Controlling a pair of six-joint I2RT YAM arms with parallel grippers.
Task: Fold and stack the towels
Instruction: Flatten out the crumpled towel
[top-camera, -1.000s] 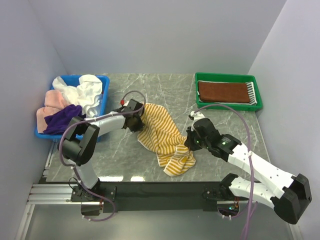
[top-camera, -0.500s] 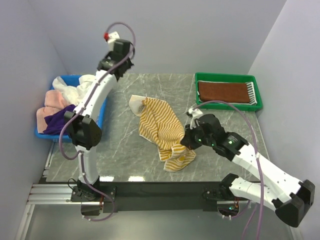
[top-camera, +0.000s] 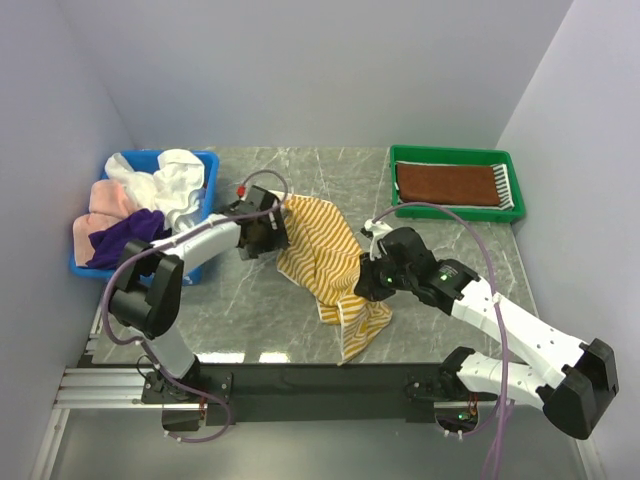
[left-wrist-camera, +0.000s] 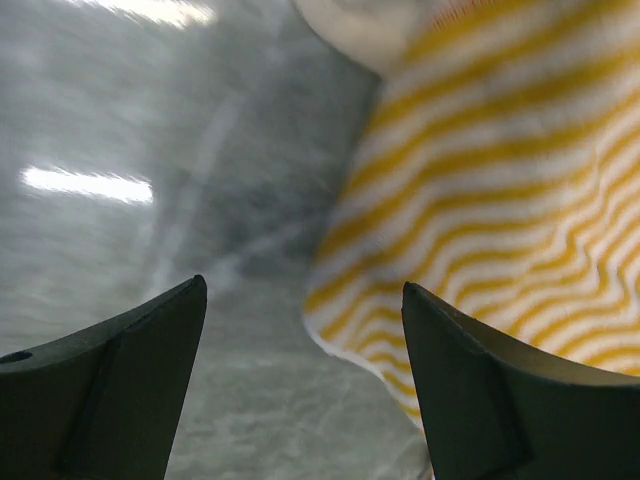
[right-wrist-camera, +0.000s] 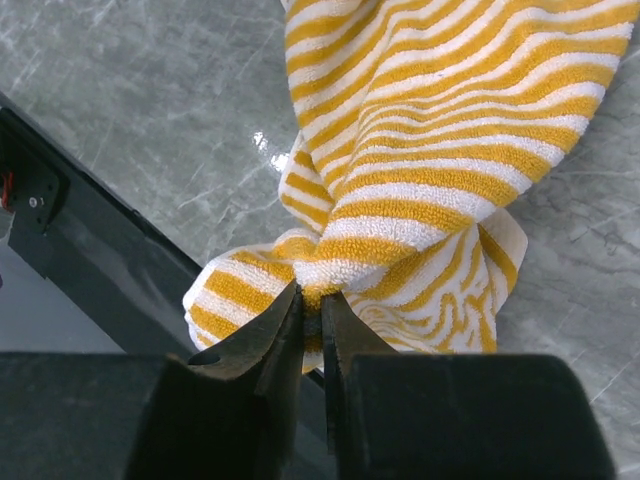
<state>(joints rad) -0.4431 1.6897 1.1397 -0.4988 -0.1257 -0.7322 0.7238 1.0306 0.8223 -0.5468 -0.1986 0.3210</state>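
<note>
Your yellow-white striped towel (top-camera: 318, 255) lies rumpled in the middle of the top view on the marbled grey table (top-camera: 320, 170), a soft looped terry with wavy bands, stretched in a long diagonal from upper left to lower right, its lower end hanging in a loose crumple near the table's front edge. Your right gripper (right-wrist-camera: 310, 300) pinches a bunched fold of that lower end, jaws almost together with the cloth squeezed between them; the right arm reaches in low from the lower right, elbow bent. Your left gripper (left-wrist-camera: 303, 290) stands wide apart and holds nothing, its dark fingers (left-wrist-camera: 130, 370) low over the stone at the towel's upper-left edge, the arm stretched out flat from the left. At the upper left, the blue bin (top-camera: 205, 160) holds white, pink and purple cloths in a heap. At the upper right, the green tray (top-camera: 455, 152) holds a flat folded brown towel (top-camera: 445, 185).
</note>
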